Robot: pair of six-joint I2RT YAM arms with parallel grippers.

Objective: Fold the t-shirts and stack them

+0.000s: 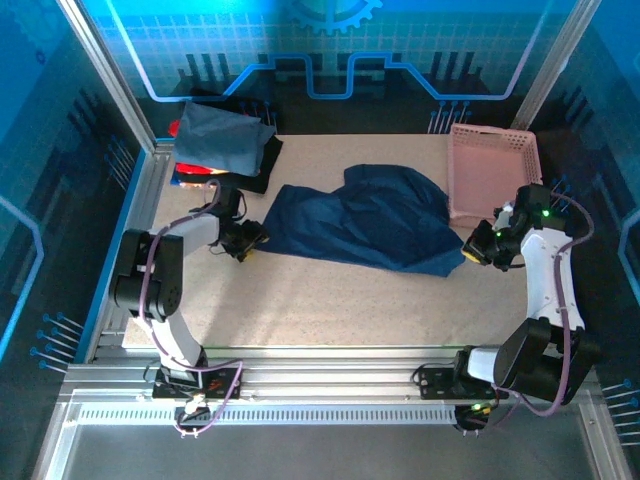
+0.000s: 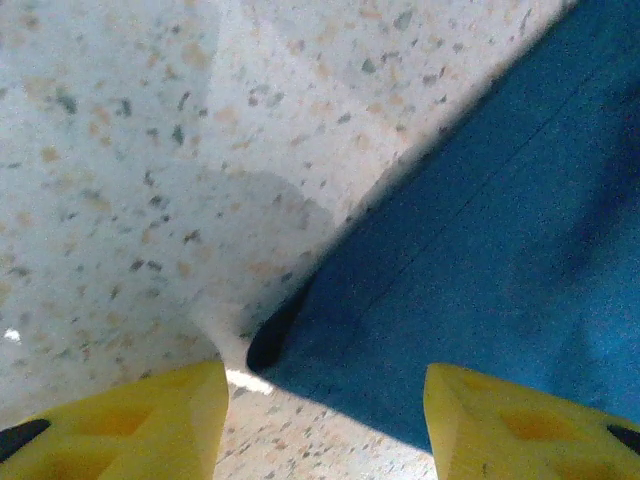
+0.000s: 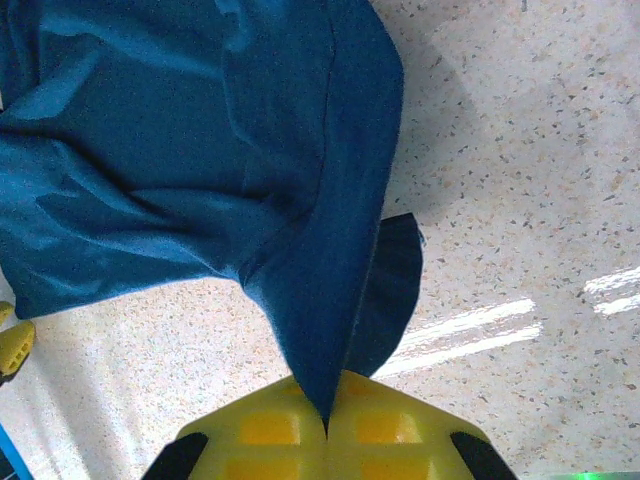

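The navy tee (image 1: 370, 215) lies crumpled in the middle of the table (image 1: 330, 300), its long axis running left to right between my two pincers. It is bunched higher toward the far right and tapers to a flat corner on the left. My left arm rises from its base to a raised elbow near the table's left edge, and the forearm reaches right and down toward that corner. There my left pincer (image 1: 248, 240) sits low over the table. In its wrist view the left pincer (image 2: 325, 400) stands apart, with the tee (image 2: 480, 230) ending in a corner that lies on the table between the yellow fingers (image 2: 150, 420); neither finger touches the cloth. My right arm climbs from its base along the right edge, and its wrist bends left to the tee's near right end. My right pincer (image 1: 470, 250) is closed there. Its wrist view shows the right pincer (image 3: 325, 415) clamped on a point of the tee (image 3: 200, 150), and the cloth is lifted in a taut fold that fans out away from the fingers. The pink basket (image 1: 492, 170) stands at the far right, just beside the tee, and its lattice floor shows bare. A stack (image 1: 222, 135) of folded tees sits at the far left corner, with slate-blue on top and red and black showing beneath.
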